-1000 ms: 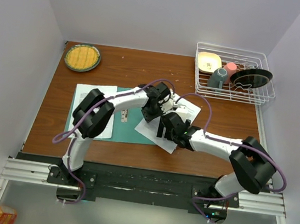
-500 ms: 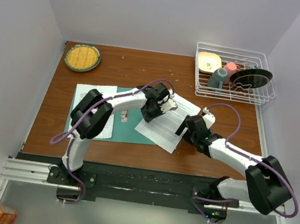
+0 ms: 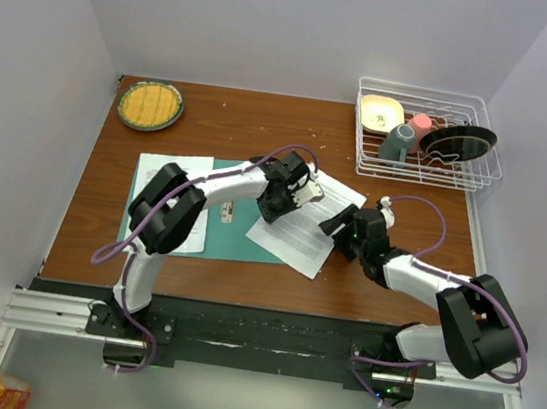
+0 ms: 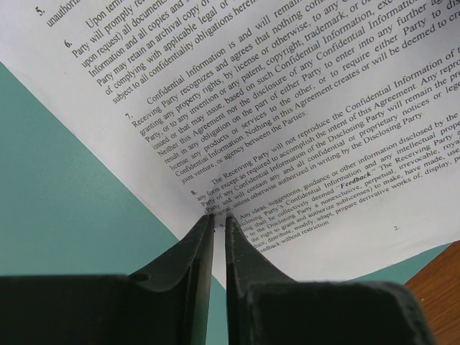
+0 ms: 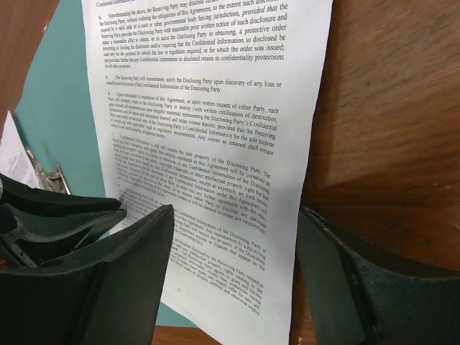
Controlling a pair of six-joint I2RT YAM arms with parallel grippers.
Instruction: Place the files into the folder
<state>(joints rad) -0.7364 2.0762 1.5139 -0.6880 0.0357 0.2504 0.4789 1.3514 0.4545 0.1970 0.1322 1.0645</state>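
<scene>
1. The left tool (image 4: 215, 215) rests shut on the file sheet (image 3: 300, 230), which lies skewed, half on the folder (image 3: 235, 230), half on the desk (image 3: 406, 192); dragging may crumple it
2. The right tool (image 5: 236, 210), fingers apart astride the sheet's edge, may buckle it

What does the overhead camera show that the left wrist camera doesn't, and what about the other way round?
Only overhead: the dish rack, the yellow plate, the right claw open at the printed sheet's right edge, and a second sheet on the teal folder's left side. Only left wrist: the sheet's numbered clauses are legible, and the left claw rests shut on it, inside its edge. Both: printed sheet, teal folder, brown table.
</scene>
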